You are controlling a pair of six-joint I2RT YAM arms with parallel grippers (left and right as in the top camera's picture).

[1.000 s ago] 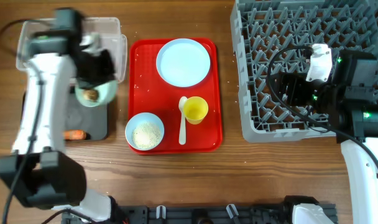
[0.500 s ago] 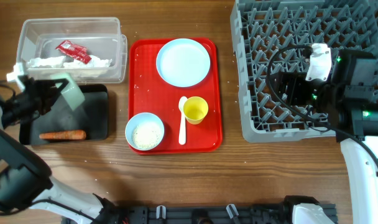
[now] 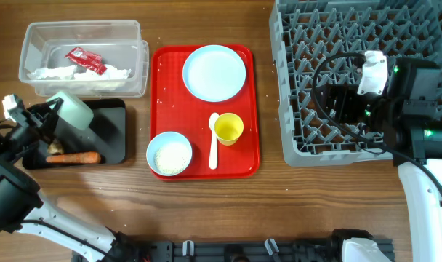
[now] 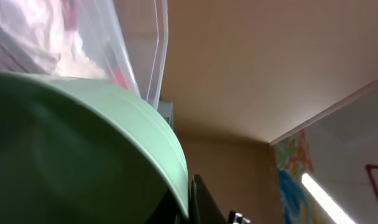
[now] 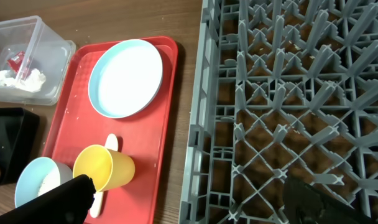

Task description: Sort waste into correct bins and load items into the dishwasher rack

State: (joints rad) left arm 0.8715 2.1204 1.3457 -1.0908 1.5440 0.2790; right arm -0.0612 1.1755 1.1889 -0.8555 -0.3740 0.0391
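The left gripper (image 3: 54, 116) was clamped on the rim of a mint bowl (image 3: 73, 110), holding it tipped on edge above the middle of the black tray's back edge (the bowl's curved side filled most of the left wrist view). On that tray lay an orange carrot with a small brown lump (image 3: 55, 148) just beside it. The clear tub (image 3: 32, 36) behind held napkins (image 3: 61, 71) and a red wrapper (image 3: 85, 60). On the red tray (image 3: 251, 109) sat the plate (image 3: 214, 72), the rice bowl (image 3: 169, 154), the yellow cup (image 3: 228, 128) and the spoon (image 3: 213, 145). The right gripper (image 5: 186, 186) hung over the rack (image 3: 294, 145), its fingers wide apart.
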